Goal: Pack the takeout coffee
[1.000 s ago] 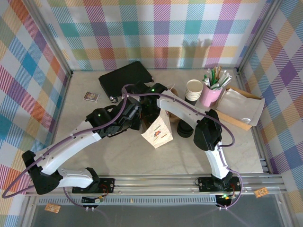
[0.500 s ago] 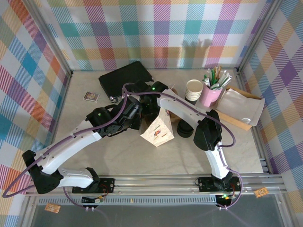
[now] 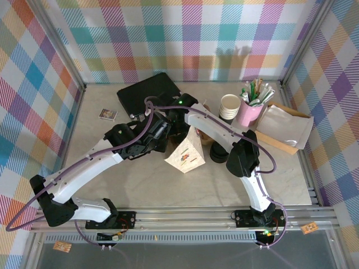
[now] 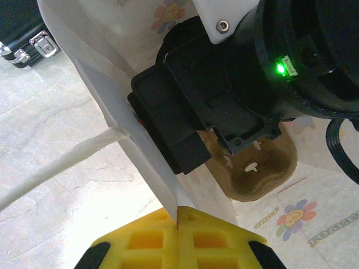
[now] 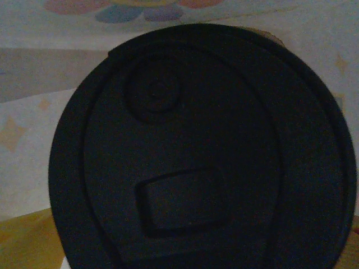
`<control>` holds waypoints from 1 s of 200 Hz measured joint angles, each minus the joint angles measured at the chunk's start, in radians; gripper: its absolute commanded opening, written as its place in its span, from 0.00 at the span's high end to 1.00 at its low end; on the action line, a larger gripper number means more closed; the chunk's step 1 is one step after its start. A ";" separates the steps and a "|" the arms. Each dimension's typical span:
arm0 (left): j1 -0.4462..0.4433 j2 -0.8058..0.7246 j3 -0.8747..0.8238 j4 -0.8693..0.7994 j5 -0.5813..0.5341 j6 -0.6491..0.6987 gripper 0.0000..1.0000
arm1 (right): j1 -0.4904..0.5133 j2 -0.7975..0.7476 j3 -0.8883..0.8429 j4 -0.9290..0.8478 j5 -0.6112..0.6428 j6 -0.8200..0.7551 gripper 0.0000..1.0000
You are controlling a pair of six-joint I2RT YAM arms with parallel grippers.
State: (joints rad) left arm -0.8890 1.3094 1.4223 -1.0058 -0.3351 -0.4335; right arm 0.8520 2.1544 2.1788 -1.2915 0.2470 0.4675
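The left gripper [image 4: 178, 238] is pinching the upper edge of the white paper bag [image 3: 186, 156]: the thin paper wall is passing between its two yellow pads [image 4: 140, 242], which are pressing together on it. The bag, printed with small flowers, is standing near the middle of the table [image 3: 140, 185]. The right gripper [image 4: 185, 120] is reaching down into the open bag. Its fingers are spread wide open there. In the right wrist view the takeout coffee [image 5: 196, 151] is sitting very close under the camera, with its black lid facing the lens. The printed bag paper is showing around the lid, so the cup is inside the bag; its body is hidden below the lid. A brown piece [image 4: 261, 168] is showing beside the right gripper, against the printed paper. A low stack of black lids [image 3: 219, 154] is standing just right of the bag. At the back, a stack of cream-white cups [image 3: 229, 106] is standing just beside the pink cup [image 3: 249, 114] of sticks, and a black case [image 3: 147, 92] is lying behind the bag.
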 measured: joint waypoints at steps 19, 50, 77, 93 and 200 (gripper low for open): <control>0.000 0.002 0.007 -0.015 -0.004 0.000 1.00 | 0.000 0.000 0.000 -0.006 -0.011 0.000 0.01; 0.000 0.011 0.023 -0.041 -0.018 -0.003 1.00 | 0.000 0.001 -0.004 -0.018 -0.019 0.000 0.01; 0.000 0.022 0.036 -0.056 -0.026 -0.008 1.00 | 0.000 0.005 -0.005 -0.034 -0.024 0.000 0.01; 0.000 0.024 0.036 -0.064 -0.027 -0.011 1.00 | -0.001 0.005 -0.007 -0.038 -0.023 -0.001 0.01; -0.001 0.032 0.047 -0.084 -0.035 -0.018 1.00 | -0.001 0.027 0.021 -0.034 0.035 0.000 0.01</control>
State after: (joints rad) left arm -0.8898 1.3418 1.4689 -1.0897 -0.3702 -0.4515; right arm 0.8509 2.1818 2.2002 -1.3251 0.2821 0.4675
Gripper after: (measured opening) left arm 0.050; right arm 0.990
